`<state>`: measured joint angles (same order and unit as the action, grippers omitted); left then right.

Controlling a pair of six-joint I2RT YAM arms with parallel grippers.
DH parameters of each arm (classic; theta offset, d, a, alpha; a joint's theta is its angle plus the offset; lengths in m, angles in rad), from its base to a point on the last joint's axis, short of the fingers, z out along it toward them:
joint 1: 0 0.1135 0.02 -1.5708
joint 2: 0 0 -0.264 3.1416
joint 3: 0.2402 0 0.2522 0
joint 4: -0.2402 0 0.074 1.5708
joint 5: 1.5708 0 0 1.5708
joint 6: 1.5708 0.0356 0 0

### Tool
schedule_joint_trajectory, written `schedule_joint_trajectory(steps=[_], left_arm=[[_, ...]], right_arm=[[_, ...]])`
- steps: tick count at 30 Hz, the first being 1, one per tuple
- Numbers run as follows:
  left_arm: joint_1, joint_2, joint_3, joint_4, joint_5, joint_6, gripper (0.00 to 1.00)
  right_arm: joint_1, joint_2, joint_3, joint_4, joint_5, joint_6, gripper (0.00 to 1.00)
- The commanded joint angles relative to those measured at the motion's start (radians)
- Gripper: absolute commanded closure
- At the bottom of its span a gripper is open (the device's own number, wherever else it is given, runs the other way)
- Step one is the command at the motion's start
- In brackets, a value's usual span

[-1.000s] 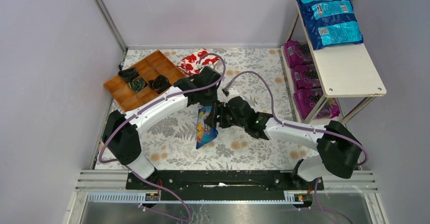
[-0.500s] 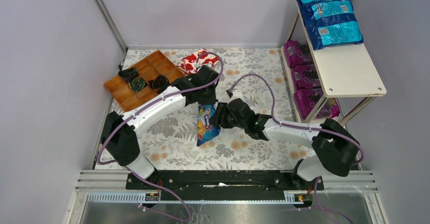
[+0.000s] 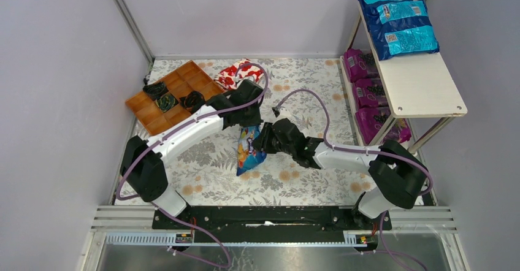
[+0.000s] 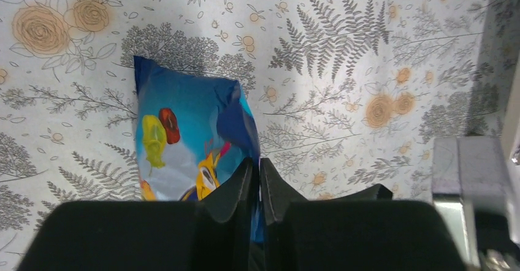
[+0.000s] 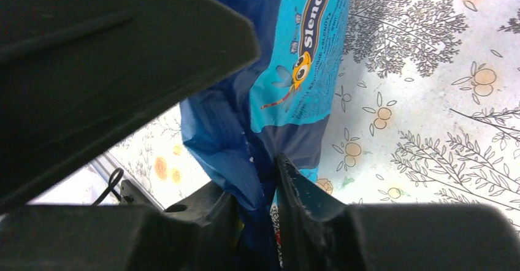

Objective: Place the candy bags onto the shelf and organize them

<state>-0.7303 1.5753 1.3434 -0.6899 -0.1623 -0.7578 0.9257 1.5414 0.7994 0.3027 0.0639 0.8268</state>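
Both clamped — left gripper [image 4: 258, 164] | right gripper [image 5: 268, 180] | on one blue candy bag [image 3: 248, 152]

Floral bench [image 3: 202, 182] with tray [image 3: 187, 75], red packet [image 3: 240, 73] and shelf [image 3: 423, 90]; blue bags [image 3: 398, 26] on top board, purple bags [image 3: 367, 91] below.

The right tool [image 5: 260, 182] has moved in and closed its jaws onto the blue candy bag [image 5: 294, 68]
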Motion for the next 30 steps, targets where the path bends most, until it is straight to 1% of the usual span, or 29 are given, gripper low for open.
schedule_joint_trajectory(steps=[1, 3, 5, 7, 11, 15, 20, 22, 25, 30], left_arm=[[-0.002, -0.092, 0.008, 0.075, -0.029, 0.003, 0.81], [0.003, -0.115, 0.010, 0.076, -0.045, 0.031, 0.70], [0.009, -0.145, 0.016, 0.075, -0.064, 0.062, 0.56], [0.014, -0.181, 0.028, 0.074, -0.104, 0.107, 0.43], [0.016, -0.279, 0.043, 0.083, -0.250, 0.169, 0.27], [0.016, -0.413, -0.005, 0.157, -0.362, 0.237, 0.20], [0.016, -0.548, -0.134, 0.313, -0.429, 0.300, 0.20], [0.016, -0.566, -0.168, 0.342, -0.445, 0.305, 0.20], [0.016, -0.568, -0.211, 0.366, -0.428, 0.299, 0.20], [0.016, -0.536, -0.267, 0.400, -0.358, 0.275, 0.23]], right_arm=[[0.000, -0.026, -0.034, 0.083, 0.055, 0.012, 0.74], [0.001, -0.046, -0.037, 0.077, 0.050, -0.002, 0.78], [0.001, -0.066, -0.043, 0.079, 0.031, -0.019, 0.83], [0.000, -0.091, -0.051, 0.075, 0.022, -0.041, 0.90], [0.000, -0.170, -0.050, 0.023, 0.032, -0.127, 1.00], [0.001, -0.294, -0.003, -0.108, 0.128, -0.257, 1.00], [0.000, -0.480, 0.074, -0.220, 0.240, -0.468, 1.00], [0.001, -0.554, 0.134, -0.267, 0.287, -0.561, 1.00], [0.000, -0.616, 0.263, -0.334, 0.343, -0.692, 1.00], [0.000, -0.648, 0.495, -0.310, 0.421, -0.914, 1.00]])
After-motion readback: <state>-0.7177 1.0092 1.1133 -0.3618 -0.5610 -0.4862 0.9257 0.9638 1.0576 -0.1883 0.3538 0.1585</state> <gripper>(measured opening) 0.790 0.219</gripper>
